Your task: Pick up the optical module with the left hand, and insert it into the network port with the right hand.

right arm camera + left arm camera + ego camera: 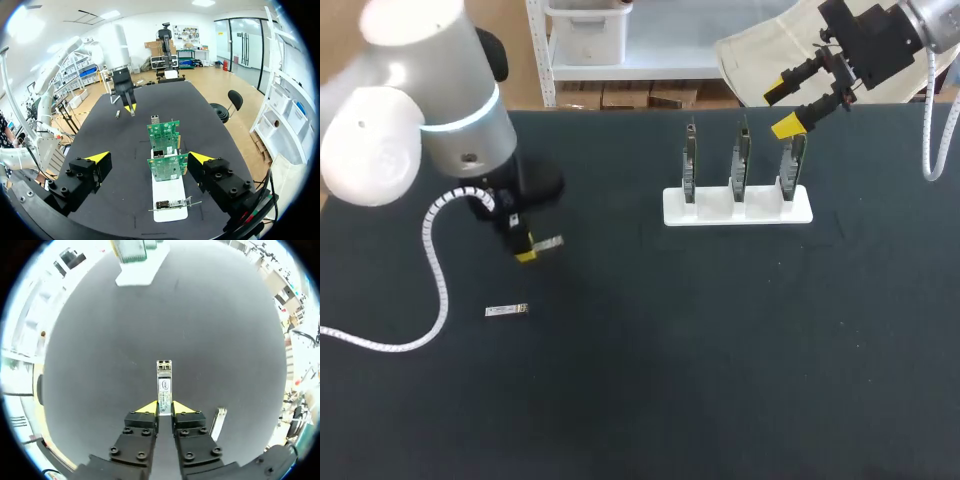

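Left gripper: mine; black fingers with yellow tips, pinching the module by its near end.
Module: slim silver bar, white label on top, two small sockets at the far end. It points straight ahead of my fingers, left of centre in the head view.
Second module: flat on the table, lower left, near my left gripper.
Table: matte black, filling most of the frame.
Stand: white, upper right of centre, with three green boards upright in a row.
Right gripper: spread wide, holding nothing, upper right by the rightmost board.
Port: silver, on the farthest board's edge.
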